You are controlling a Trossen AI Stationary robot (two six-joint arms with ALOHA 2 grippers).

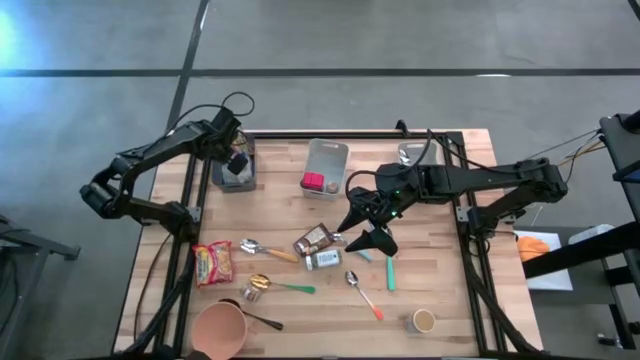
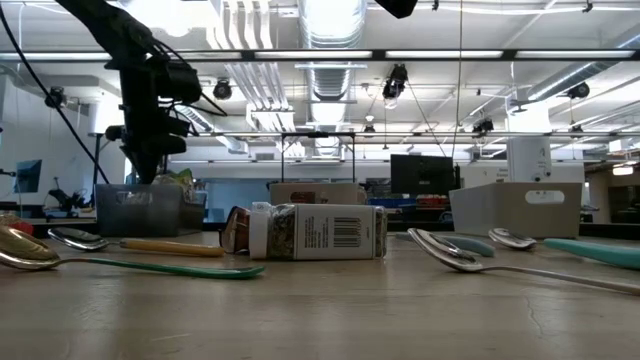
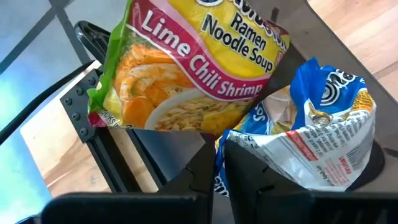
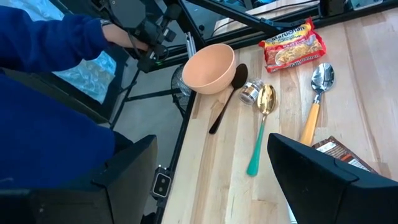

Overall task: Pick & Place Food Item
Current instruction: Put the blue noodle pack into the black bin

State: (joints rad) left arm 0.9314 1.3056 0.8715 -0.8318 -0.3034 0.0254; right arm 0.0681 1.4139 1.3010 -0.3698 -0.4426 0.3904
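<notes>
Left wrist view: the left tool (image 3: 214, 177) is seen pinched shut on the edge of a crumpled blue and white foil packet. The packet is held above a dark grey bin (image 1: 236, 168) at the desk's far left corner, where a glossy ramen noodle packet in green, red and yellow already lies.

From the high view, the right tool (image 1: 370, 225) is seen with its fingers spread wide and holding nothing, poised over the middle of the pale wooden desk (image 1: 440, 280). Below and beside it lie a brown snack bar wrapper (image 1: 313, 239), a small clear jar on its side (image 1: 323, 260) and a teal-handled spoon (image 1: 389, 270).

Nearer the front edge are found a second flat ramen packet (image 1: 212, 264), a smooth round peach bowl (image 1: 220, 328), a gold spoon with a green handle (image 1: 275, 284) and a small cup (image 1: 424, 320). A pale open bin holding something pink (image 1: 325, 165) stands toward the far edge.
</notes>
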